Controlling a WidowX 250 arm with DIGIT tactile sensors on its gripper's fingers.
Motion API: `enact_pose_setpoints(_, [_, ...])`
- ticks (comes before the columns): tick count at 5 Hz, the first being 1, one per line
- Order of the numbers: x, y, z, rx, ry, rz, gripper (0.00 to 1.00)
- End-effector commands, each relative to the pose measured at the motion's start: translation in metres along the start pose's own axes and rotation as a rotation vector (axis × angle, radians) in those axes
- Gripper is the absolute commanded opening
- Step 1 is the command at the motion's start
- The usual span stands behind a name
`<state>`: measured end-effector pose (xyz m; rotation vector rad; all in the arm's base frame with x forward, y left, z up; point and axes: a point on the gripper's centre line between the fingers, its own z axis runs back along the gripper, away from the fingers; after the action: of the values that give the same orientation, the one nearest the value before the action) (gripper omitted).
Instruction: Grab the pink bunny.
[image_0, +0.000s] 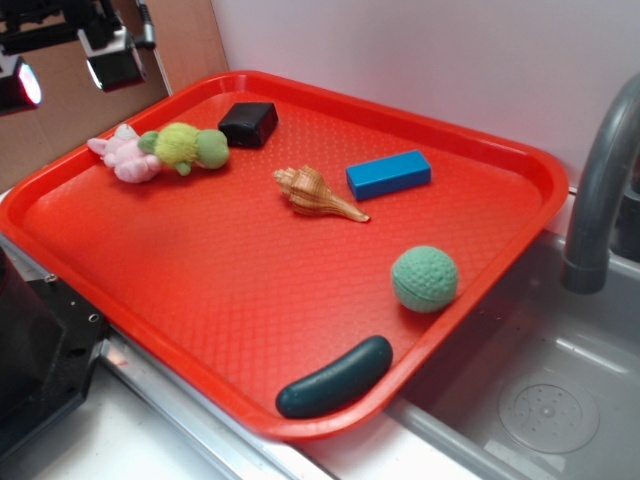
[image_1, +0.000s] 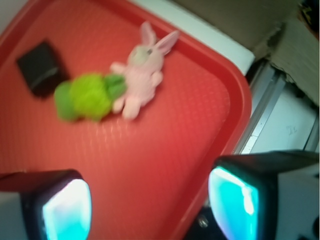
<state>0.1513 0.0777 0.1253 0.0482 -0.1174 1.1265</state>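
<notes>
We found the pink bunny (image_1: 142, 70) at the tray's (image_0: 300, 260) ten o'clock, touching the green plush (image_1: 87, 97). It looked light and soft—best pinched across its torso. The gripper (image_1: 150, 202) hung wide open, empty.

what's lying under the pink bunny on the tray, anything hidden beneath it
Only the red tray shows around the pink bunny, which lies flat on it. The green plush turtle presses against its side, not under it. The surface directly beneath the bunny is covered, so it cannot be seen.
</notes>
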Motion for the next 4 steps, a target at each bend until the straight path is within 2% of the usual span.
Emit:
enact_pose_setpoints(1, [0.033, 0.018, -0.015, -0.02, -0.132, 0.158, 1.0])
enact_pose_setpoints(2, [0.052, 0.007, -0.031, -0.014, -0.142, 0.147, 1.0])
enact_pose_setpoints(3, [0.074, -0.007, -0.055, 0.015, -0.124, 0.205, 1.0])
enact_pose_setpoints(4, [0.082, -0.011, -0.085, 0.048, -0.071, 0.216, 1.0])
